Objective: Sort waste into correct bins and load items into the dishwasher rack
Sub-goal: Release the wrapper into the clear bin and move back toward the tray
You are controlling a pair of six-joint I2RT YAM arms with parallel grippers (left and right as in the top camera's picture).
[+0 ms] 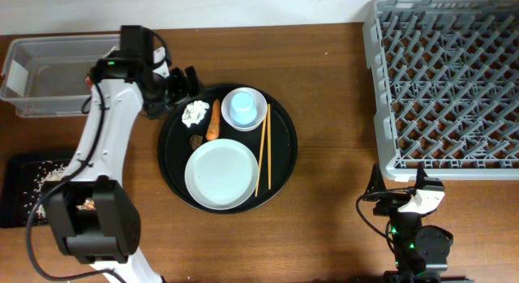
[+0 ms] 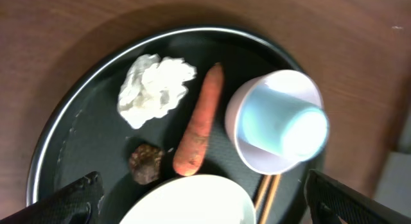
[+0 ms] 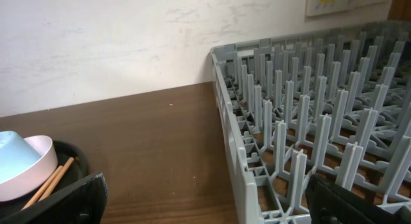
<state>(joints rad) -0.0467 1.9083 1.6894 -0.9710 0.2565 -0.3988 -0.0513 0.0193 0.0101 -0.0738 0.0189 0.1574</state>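
Note:
On the round black tray (image 1: 174, 182) lie a crumpled white tissue (image 1: 195, 113), an orange carrot piece (image 1: 214, 121), a small brown lump (image 1: 196, 141), a white plate (image 1: 221, 173) and wooden chopsticks (image 1: 263, 149). A light-blue cup (image 1: 242, 105) sits upside down in the pinkish bowl (image 1: 258, 117). My left gripper (image 1: 185, 80) hangs open over the tray's upper left rim, holding nothing. Its wrist view shows the tissue (image 2: 154, 89), carrot (image 2: 199, 131), cup (image 2: 286, 124) and plate (image 2: 192, 201) below the open left gripper (image 2: 205, 211). My right gripper (image 1: 399, 186) rests open beside the grey dishwasher rack (image 1: 450, 88).
A clear plastic box (image 1: 49, 72) stands at the far left, and a flat black tray (image 1: 20, 173) holding beige rice scraps (image 1: 45, 182) lies below it. In the right wrist view the rack's wall (image 3: 234, 128) rises just right of bare wood.

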